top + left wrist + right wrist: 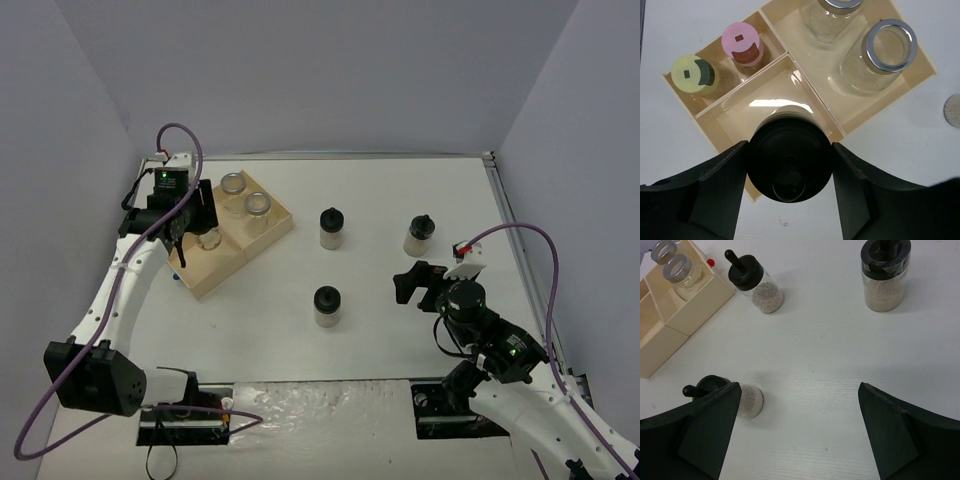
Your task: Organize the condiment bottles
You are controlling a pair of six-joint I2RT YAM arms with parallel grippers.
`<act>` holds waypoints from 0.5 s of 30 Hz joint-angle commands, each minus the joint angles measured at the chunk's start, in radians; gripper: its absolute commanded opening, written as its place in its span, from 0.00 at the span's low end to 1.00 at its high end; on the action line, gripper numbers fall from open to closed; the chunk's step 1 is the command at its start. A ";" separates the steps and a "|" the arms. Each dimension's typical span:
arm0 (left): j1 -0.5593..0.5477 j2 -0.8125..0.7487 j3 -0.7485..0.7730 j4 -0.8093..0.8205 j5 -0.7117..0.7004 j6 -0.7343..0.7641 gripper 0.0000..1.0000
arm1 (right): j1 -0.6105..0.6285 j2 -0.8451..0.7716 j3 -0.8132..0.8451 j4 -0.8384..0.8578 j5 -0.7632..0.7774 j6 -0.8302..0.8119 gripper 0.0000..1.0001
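A: Left wrist view: gripping black-capped jar by its cap with left jaws, over bare tray compartment at lower middle. Placing?
B: Looks so. Calls for lowering straight, then letting go. Right jaws spread wide, holding nothing, near three other jars on worktop.

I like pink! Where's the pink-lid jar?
In the left wrist view, the pink-capped jar stands in a narrow compartment of the wooden tray, beside the yellow-green-capped jar.
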 commanded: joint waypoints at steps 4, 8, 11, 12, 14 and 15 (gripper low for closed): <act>0.076 0.094 -0.023 0.196 0.047 -0.005 0.00 | 0.012 0.005 -0.004 0.058 0.027 0.014 1.00; 0.090 0.144 -0.036 0.265 0.040 -0.008 0.00 | 0.017 0.008 -0.005 0.058 0.035 0.015 1.00; 0.093 0.176 -0.041 0.302 0.015 -0.010 0.00 | 0.018 0.015 -0.004 0.058 0.038 0.013 1.00; 0.094 0.191 -0.039 0.307 0.011 -0.010 0.00 | 0.019 0.016 -0.004 0.058 0.039 0.013 1.00; 0.096 0.215 -0.036 0.319 0.009 -0.010 0.00 | 0.020 0.017 -0.005 0.058 0.040 0.013 1.00; 0.096 0.223 -0.036 0.327 0.009 -0.010 0.00 | 0.020 0.017 -0.005 0.058 0.041 0.013 1.00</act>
